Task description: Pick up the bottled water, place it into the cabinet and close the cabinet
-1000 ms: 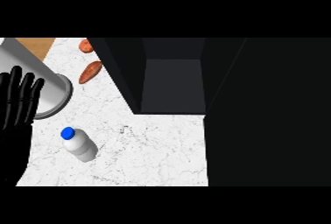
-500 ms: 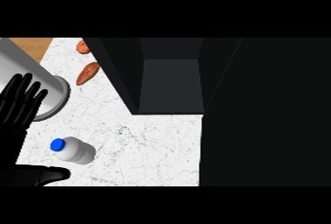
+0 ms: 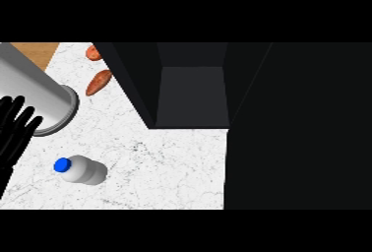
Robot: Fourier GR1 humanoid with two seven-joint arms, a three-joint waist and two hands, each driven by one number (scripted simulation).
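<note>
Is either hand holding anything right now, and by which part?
Nothing is held. The left hand at the view's left edge has straight fingers, apart from the bottled water on the counter. The right hand is out of view.

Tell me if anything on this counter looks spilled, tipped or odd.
Nothing plainly stands out. The water bottle sits capped on the counter with no spill around it, though this steep view cannot settle whether it stands upright. The cabinet is open, and the left hand rests open at the left edge.
</note>
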